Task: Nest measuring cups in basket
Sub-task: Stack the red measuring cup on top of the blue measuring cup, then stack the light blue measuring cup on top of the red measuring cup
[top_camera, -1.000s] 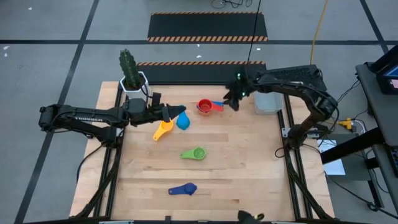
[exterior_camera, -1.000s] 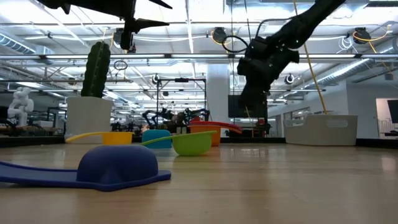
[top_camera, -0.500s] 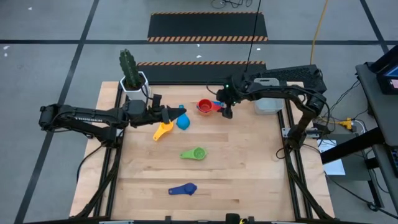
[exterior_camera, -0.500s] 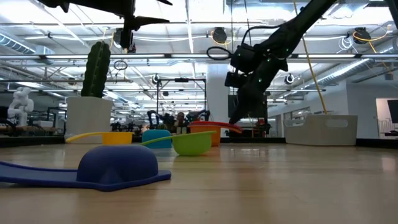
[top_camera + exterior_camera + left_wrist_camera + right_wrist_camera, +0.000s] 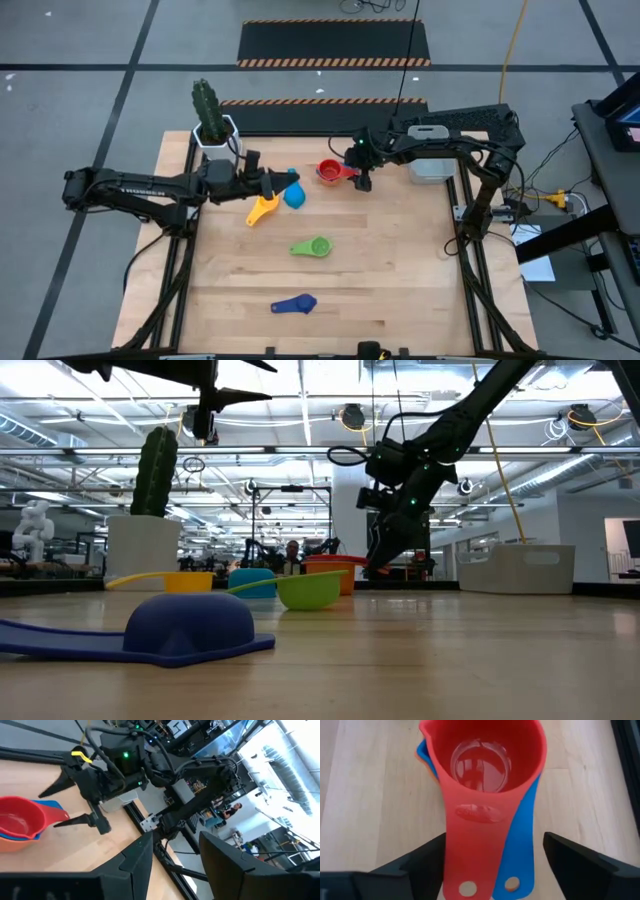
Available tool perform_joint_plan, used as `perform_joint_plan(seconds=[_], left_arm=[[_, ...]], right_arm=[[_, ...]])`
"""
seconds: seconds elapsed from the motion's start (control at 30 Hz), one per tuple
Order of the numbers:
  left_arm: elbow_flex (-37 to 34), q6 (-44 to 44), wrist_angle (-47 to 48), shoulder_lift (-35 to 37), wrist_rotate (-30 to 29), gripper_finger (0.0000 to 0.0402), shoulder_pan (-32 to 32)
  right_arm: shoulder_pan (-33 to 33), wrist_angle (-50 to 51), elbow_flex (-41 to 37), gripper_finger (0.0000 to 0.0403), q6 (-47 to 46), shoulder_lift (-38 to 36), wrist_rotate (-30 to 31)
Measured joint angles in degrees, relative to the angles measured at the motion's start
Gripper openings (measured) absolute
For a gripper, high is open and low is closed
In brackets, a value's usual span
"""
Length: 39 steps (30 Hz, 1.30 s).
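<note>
A red measuring cup sits nested in a blue and an orange one at the table's far middle, with the handles pointing toward the right edge. My right gripper is open and slants down over them. Its fingers stand on either side of the red handle; I see no touch. Yellow, light blue, green and dark blue cups lie loose on the wood. My left gripper hangs level, high above the light blue cup, open and with nothing in it. The basket stands at the far right.
A white pot with a cactus stands at the far left corner. The dark blue cup lies upside down near the front edge. Bare wood stretches over the near right part of the table.
My right gripper has moved toward the table's left edge and sunk toward the red cup stack. It has rolled and tipped more steeply downward on the way. The cups and my left arm have kept still.
</note>
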<state>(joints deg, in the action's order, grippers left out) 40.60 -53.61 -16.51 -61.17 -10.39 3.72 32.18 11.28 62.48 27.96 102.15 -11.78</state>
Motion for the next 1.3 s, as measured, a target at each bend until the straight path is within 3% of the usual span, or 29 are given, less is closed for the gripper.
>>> perform_joint_plan(seconds=[0.3,0.73,0.87,1.3], left_arm=[[0.00,2.64,0.00,0.00,-0.07,0.0163,2.15],[0.00,5.51,0.00,0.00,1.89,0.0163,3.44],[0.00,5.51,0.00,0.00,2.05,0.0163,3.44],[0.00,5.54,3.81,0.00,2.46,0.0163,3.64]], right_arm=[[0.00,-0.02,0.00,0.0218,0.38,0.00,-0.19],[-1.61,4.87,0.00,0.0141,-5.60,0.00,-0.19],[-3.07,4.84,0.00,0.0148,-9.87,0.00,1.38],[-5.71,9.14,0.00,0.0238,-20.10,-6.08,2.68]])
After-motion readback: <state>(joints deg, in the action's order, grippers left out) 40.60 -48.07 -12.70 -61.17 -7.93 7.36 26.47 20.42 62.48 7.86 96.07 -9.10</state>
